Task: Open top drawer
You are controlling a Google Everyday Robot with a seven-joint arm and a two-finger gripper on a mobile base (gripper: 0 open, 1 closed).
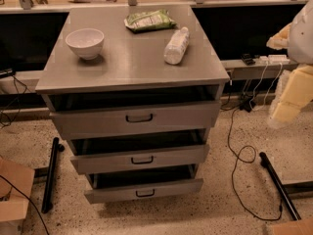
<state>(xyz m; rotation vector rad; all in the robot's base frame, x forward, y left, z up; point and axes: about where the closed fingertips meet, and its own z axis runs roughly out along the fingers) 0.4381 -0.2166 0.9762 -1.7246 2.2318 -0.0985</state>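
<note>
The hand (293, 94) hangs at the right edge of the frame, a pale cream shape well apart from the table (127, 67) and touching nothing. To do this step well, it should travel left and down to the small dark handle (139, 118) at the centre of the top drawer (88, 122), hook or pinch the bar squarely, and pull straight out toward the bottom of the frame. A pull at an angle would likely jam the deep box on its runners.

The hand is spread wide open. It does not seem to hold anything.

The top drawer sits in the middle of the frame, just beneath the table top. A dark gap above its front suggests it is already slightly out, with most of its travel left. On the table top, toward the upper part of the frame, a white bowl (84, 43), a green bag (149, 20) and a lying bottle (176, 45) could shift if the pull is jerky.
</note>
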